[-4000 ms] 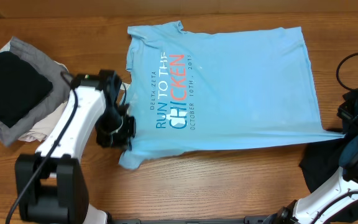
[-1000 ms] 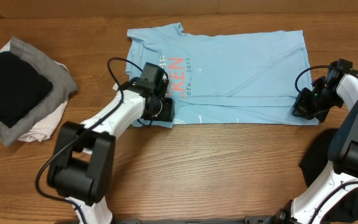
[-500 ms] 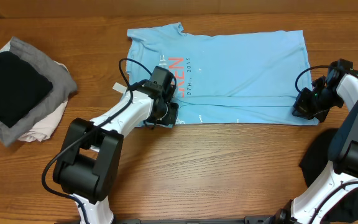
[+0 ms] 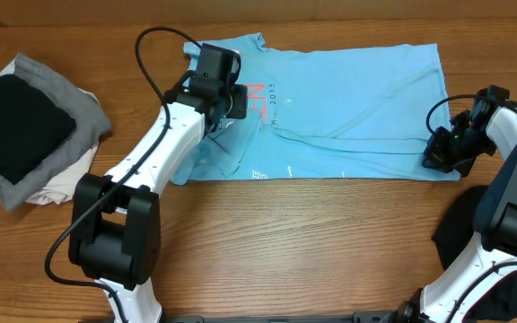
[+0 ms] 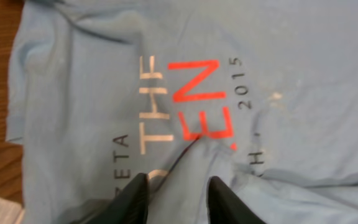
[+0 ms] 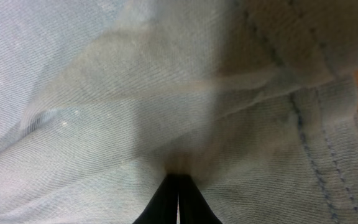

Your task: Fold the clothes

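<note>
While the light blue T-shirt lies spread on the wooden table, its near edge doubled up, the left gripper hangs over the red-orange lettering — fingers partly apart, astride a raised crease, gripping nothing. At the shirt's right lower corner the right gripper is pinched tight on the hem. A black garment tops a pile at the far left — well apart.

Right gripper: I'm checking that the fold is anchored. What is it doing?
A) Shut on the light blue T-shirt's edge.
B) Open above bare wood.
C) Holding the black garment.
A: the right wrist view shows the right gripper with its fingers pressed together and the light blue T-shirt bunched at their tips.
</note>
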`<action>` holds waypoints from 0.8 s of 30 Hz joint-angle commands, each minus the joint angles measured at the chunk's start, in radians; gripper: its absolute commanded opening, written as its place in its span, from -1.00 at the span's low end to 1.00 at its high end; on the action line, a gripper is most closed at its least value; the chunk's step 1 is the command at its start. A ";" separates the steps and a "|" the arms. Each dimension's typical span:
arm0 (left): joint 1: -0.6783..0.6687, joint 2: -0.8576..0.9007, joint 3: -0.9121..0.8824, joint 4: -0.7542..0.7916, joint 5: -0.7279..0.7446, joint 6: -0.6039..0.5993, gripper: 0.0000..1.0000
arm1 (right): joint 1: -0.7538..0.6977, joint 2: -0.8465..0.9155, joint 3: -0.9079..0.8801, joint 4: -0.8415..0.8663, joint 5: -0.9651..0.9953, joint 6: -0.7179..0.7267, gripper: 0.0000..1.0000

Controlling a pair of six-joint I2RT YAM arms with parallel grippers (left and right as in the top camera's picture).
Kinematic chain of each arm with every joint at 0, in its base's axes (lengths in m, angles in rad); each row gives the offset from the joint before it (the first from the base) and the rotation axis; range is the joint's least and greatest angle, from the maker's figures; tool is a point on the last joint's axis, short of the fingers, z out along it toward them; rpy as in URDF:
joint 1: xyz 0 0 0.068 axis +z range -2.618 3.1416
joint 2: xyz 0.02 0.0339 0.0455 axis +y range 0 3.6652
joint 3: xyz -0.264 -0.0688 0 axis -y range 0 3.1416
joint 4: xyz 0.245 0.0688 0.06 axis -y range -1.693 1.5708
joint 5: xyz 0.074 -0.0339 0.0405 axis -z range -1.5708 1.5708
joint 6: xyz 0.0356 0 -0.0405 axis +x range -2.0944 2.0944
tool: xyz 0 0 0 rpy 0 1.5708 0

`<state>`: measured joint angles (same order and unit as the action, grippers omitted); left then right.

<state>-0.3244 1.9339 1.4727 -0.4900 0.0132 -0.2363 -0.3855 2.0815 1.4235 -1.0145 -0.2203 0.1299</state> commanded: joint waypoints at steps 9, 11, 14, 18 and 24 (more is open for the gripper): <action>-0.001 0.013 0.015 -0.431 -0.041 -0.055 -0.50 | 0.002 0.010 -0.029 -0.003 0.018 -0.008 -0.88; -0.001 0.013 0.013 -0.452 -0.048 -0.076 -0.46 | 0.002 0.010 -0.029 -0.003 0.018 -0.008 -0.88; -0.001 0.014 -0.004 -0.440 -0.032 -0.135 -0.32 | 0.002 0.010 -0.029 -0.003 0.018 -0.008 -0.88; -0.001 0.032 -0.051 -0.373 0.015 -0.164 -0.01 | 0.002 0.010 -0.029 -0.003 0.018 -0.008 -0.88; -0.001 0.089 -0.097 -0.305 0.017 -0.287 -0.08 | 0.002 0.010 -0.029 -0.003 0.017 -0.008 -0.88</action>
<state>-0.3229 1.9781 1.3972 -0.8162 0.0181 -0.4267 -0.3855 2.0811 1.4235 -1.0168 -0.2207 0.1299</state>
